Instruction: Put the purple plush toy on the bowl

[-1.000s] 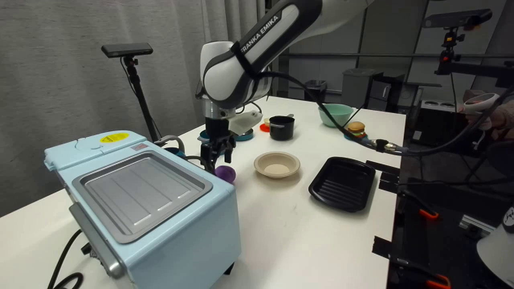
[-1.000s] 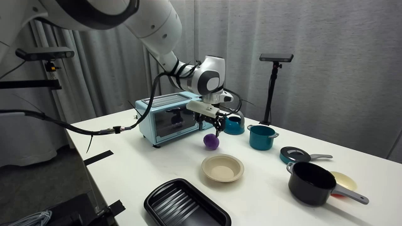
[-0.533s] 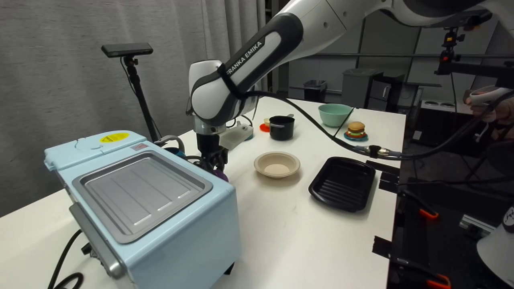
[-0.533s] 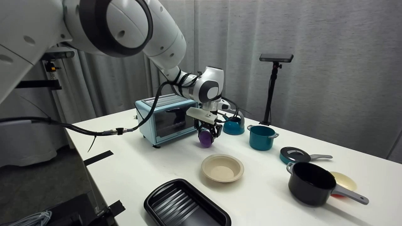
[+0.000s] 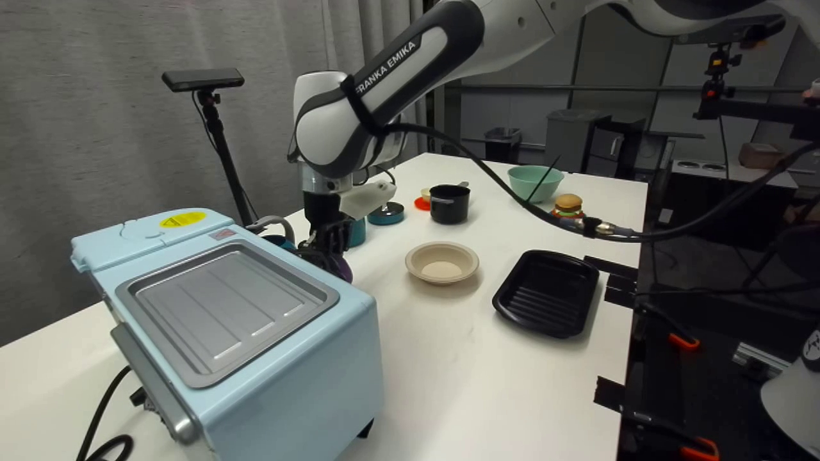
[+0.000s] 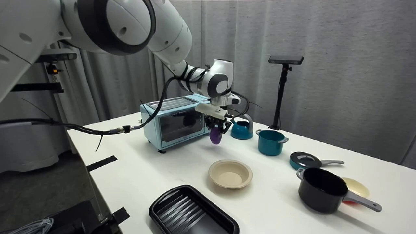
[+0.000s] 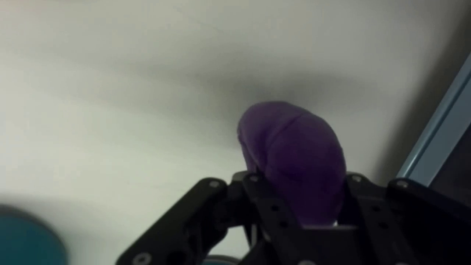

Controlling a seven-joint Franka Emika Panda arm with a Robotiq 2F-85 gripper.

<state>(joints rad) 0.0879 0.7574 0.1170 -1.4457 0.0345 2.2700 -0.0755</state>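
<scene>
Wrist view: my end effector [image 7: 303, 180] is clamped on the purple plush toy [image 7: 294, 147]; my fingers [image 7: 266, 197] press it from both sides, and it bulges out past the tips with a crease along it. Light blue toaster oven [image 7: 436, 147] at the right edge, near the toy, not touching.

In an exterior view: toy hangs under my end effector, near the oven, well apart from the cream-beige bowl [image 6: 230, 174]. I judge it lifted off the table [image 6: 182, 159]. Bowl sits upright, roughly between the toy and the black ridged tray [image 6: 191, 209].

In an exterior view: the oven hides part of my fingers, and only a bit of the toy shows past its edge. Can't really tell the grip from this angle; going by the wrist view for that. Bowl is in full sight, off to the side of the toy.

Step in hand, my call: pick done, carry to the bowl not yet done. Next move: hold the squeeze, allow enough height to pass over the bowl's rim, swing away from the oven, and stop with the toy over the bowl's middle, short of the tray. Then lower and part my fingers. Toy looks soft, so a short drop should do no harm; slipping sideways is the likelier trouble.
</scene>
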